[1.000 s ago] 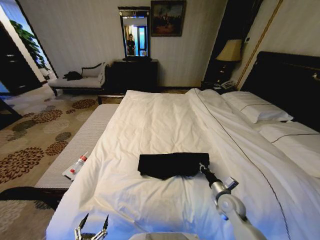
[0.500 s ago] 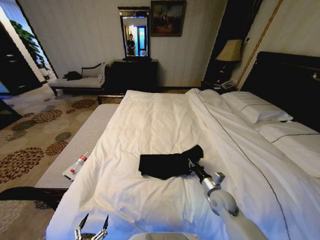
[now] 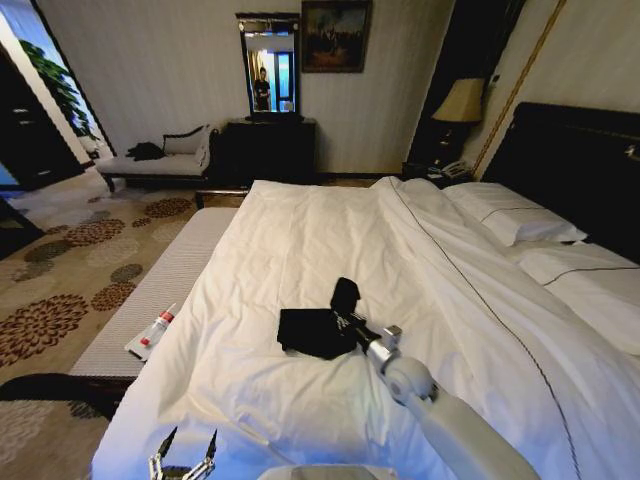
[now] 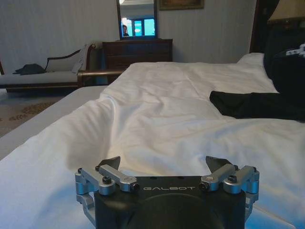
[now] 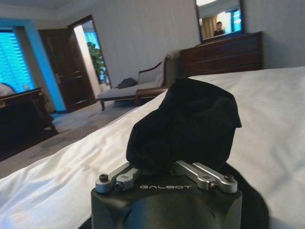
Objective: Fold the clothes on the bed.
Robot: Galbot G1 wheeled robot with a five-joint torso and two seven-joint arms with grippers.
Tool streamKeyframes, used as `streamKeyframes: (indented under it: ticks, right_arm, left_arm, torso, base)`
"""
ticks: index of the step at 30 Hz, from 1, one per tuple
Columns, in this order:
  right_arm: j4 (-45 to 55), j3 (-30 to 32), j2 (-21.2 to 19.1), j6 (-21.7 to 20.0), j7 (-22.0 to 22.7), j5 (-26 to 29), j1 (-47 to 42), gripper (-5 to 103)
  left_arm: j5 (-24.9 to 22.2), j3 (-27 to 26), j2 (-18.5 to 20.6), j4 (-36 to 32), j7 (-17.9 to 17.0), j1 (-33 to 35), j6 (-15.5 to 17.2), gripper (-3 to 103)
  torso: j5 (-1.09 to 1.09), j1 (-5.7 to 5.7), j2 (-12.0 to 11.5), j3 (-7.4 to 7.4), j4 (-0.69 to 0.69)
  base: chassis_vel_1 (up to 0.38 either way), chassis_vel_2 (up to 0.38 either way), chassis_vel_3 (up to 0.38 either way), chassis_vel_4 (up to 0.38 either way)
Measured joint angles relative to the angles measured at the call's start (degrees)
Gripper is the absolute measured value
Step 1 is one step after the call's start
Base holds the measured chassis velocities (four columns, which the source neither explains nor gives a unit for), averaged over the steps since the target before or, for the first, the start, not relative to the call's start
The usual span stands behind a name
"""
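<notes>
Since a second ago the right end of the black T-shirt [image 3: 322,326] has been lifted off the duvet [image 3: 330,250] and carried over toward the shirt's left half, so that a flap of cloth now stands up above the rest, where earlier the shirt was spread flat as a wide band; the right gripper [image 3: 351,322] has been drawn leftward with it, from the shirt's right edge to a spot over its middle. The right gripper is seen closed on that raised flap, and in the right wrist view the bunched black cloth [image 5: 186,126] is held between the jaws just ahead of the gripper [image 5: 167,168]. The left gripper [image 3: 184,462] is parked low at 7 o'clock in the head view, with its fingers spread wide and nothing held between them; in the left wrist view it [image 4: 167,168] is hung just above the duvet, with the shirt [image 4: 252,104] well apart at 2 o'clock. The shirt lies on the bed [image 3: 560,150] near its foot, roughly at the centre of the head view. On the bench [image 3: 180,270] beside the bed at 9 o'clock a small tube [image 3: 152,332] is laid, well clear of the shirt. A chaise longue [image 3: 160,160] and a dark dresser [image 3: 268,150] with a mirror [image 3: 270,68] are seen against the far wall at 11 o'clock.
</notes>
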Motion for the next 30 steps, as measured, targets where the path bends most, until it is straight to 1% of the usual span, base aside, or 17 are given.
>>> streamKeyframes:
  ticks: [2,11,13,20,24,29,30]
  right_arm:
    - [-1.13,-1.61,0.50,0.03,-0.05,-1.15,0.59,5]
    - [-2.87,-4.29,0.12,1.43,-1.51,-5.61,-0.13,5]
    - [-4.07,-6.08,0.30,1.92,-1.53,-6.90,0.23,5]
    - [-6.82,-9.42,0.93,2.56,-1.52,-7.96,2.38,5]
    - [-7.51,-11.62,0.97,2.43,-0.61,-7.93,3.73,5]
    - [-8.22,-13.99,1.08,1.96,0.83,-7.34,6.08,31]
    - [-8.22,-13.99,1.08,1.96,0.83,-7.34,6.08,31]
  left_arm:
    - [0.00,0.00,0.00,0.00,0.00,0.00,0.00,100]
    - [0.00,0.00,0.00,0.00,0.00,0.00,0.00,100]
    - [0.00,0.00,0.00,0.00,0.00,0.00,0.00,100]
    - [0.00,0.00,0.00,0.00,0.00,0.00,0.00,100]
    - [0.00,0.00,0.00,0.00,0.00,0.00,0.00,100]
    - [0.00,0.00,0.00,0.00,0.00,0.00,0.00,100]
    - [0.00,0.00,0.00,0.00,0.00,0.00,0.00,100]
  torso:
    - [0.01,0.00,0.00,0.00,0.00]
    - [0.00,0.00,0.00,0.00,-0.02]
    - [0.01,0.00,0.00,0.00,-0.02]
    - [0.00,0.00,0.00,0.00,-0.01]
    - [0.01,0.00,0.00,0.00,-0.01]
    - [0.01,0.00,0.00,0.00,-0.01]
    - [0.01,0.00,0.00,0.00,-0.01]
  base:
    - [0.000,0.000,0.000,0.000]
    - [0.000,0.000,0.000,0.000]
    - [0.000,0.000,0.000,0.000]
    - [0.000,0.000,0.000,0.000]
    - [0.000,0.000,0.000,0.000]
    - [0.000,0.000,0.000,0.000]
    - [0.000,0.000,0.000,0.000]
